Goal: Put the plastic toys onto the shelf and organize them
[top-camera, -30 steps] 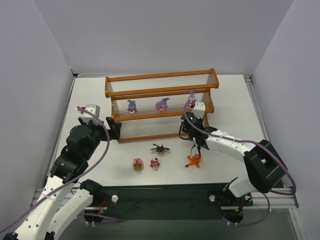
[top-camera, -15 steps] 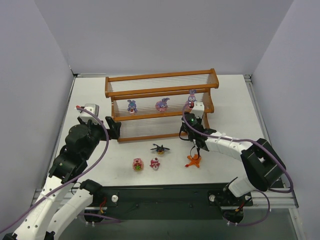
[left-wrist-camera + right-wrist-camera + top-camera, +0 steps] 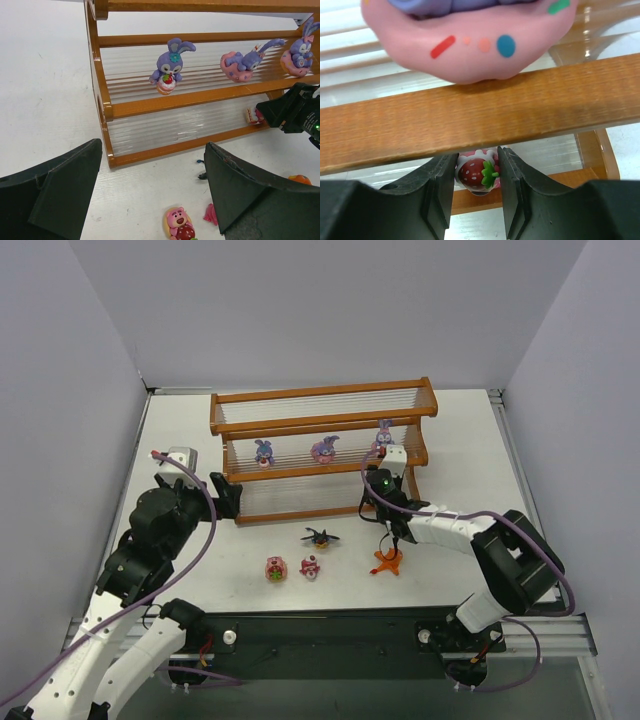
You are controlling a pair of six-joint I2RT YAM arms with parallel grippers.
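Observation:
The shelf stands at the back of the table, with three purple long-eared toys on its middle tier. My right gripper reaches under that tier's front rail at the right end and is shut on a pink-red strawberry toy, low over the bottom tier. On the table lie a black winged toy, two pink-red toys and an orange toy. My left gripper is open beside the shelf's left end, holding nothing.
White walls close in the table on the left, back and right. The arms' black base plate runs along the near edge. In the left wrist view a pink bear toy lies on the table between my open fingers.
My right gripper has edged slightly in toward the shelf with the strawberry toy. The left arm and the toys on the table have not moved.

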